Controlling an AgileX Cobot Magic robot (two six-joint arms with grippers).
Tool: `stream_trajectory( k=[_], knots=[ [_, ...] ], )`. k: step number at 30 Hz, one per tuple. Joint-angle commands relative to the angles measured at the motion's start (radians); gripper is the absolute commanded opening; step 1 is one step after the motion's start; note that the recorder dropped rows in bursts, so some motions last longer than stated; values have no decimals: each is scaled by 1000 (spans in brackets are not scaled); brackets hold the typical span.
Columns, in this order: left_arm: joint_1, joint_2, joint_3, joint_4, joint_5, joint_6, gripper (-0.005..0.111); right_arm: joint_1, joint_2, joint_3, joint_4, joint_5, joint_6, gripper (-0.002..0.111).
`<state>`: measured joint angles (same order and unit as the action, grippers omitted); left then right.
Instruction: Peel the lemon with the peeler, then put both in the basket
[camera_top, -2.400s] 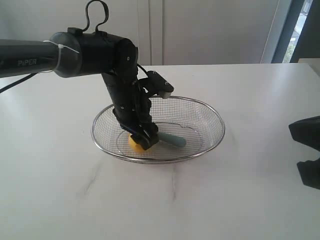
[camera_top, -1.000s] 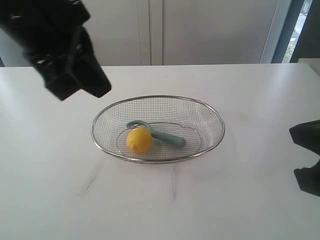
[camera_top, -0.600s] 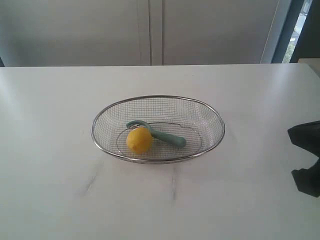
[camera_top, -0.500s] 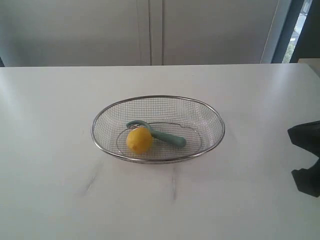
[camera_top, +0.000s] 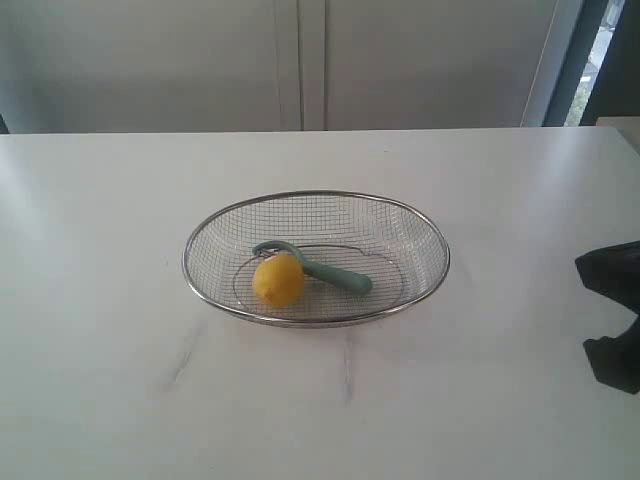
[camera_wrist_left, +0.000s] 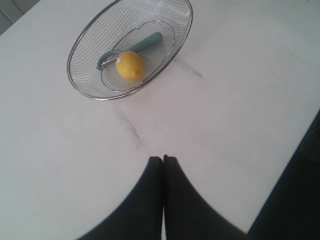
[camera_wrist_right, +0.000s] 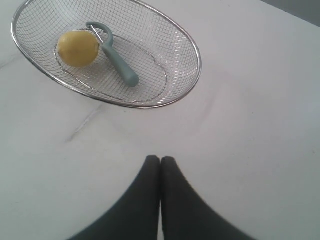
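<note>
The basket (camera_top: 316, 258) is set mid-surface (camera_top: 120, 380). Inside, the lemon (camera_top: 279, 280) is found left, touched by the peeler (camera_top: 322, 268) behind it.

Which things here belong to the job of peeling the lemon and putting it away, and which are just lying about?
Part of the job:
- lemon, in the basket
- peeler, in the basket beside the lemon
- basket

Not part of the job:
- table
- cupboard doors behind it
No other loose thing shows.
</note>
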<state>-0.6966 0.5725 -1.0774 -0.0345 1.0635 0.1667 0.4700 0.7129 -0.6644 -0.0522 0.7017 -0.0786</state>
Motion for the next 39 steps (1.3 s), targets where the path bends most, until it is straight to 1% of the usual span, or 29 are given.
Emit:
stream_trajectory(
  k=[1, 26, 29, 31, 33, 36, 39],
  knots=[
    [-3, -8, 5, -7, 1, -10, 0, -3, -4, 2, -4, -11, 4, 0],
    [-3, -22, 8, -5, 3, -12, 0, -3, -4, 2, -4, -11, 4, 0],
    [-1, -47, 34, -46, -19, -31, 0, -3, -4, 2, -4, -11, 4, 0],
    [7, -64, 72, -94, -93, -36, 0, -3, -4, 2, -4, -11, 4, 0],
    [26, -81, 124, -116, -214, -36, 0, -3, -4, 2, -4, -11, 4, 0],
    [57, -96, 244, -107, -467, -29, 0, -3, -4, 2, -4, -11, 4, 0],
    [69, -96, 374, -83, -738, -29, 0, -3, -4, 2, -4, -11, 4, 0]
  ],
)
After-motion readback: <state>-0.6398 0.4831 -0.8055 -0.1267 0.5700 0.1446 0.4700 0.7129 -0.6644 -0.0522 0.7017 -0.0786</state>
